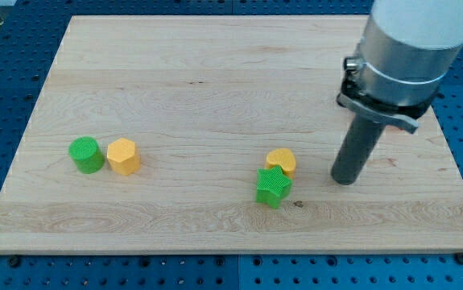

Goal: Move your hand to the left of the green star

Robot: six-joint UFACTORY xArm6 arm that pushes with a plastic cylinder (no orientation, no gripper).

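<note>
Far at the view's left: green cylinder [86, 155] touching yellow hexagon [123, 156]. Near centre-bottom: green star [273, 187] against yellow block [281, 161]. Right of the star, well apart: my tip [345, 179], rod upright, bare-ended, holding nothing, on wooden board [215, 72].

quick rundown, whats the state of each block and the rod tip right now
green star: flat on the board, touching the yellow block behind it
yellow block: partly hidden behind the star
green cylinder: upright, close beside the yellow hexagon
yellow hexagon: upright, at the cylinder's right
my tip: down on the board, right of the star, apart from it
</note>
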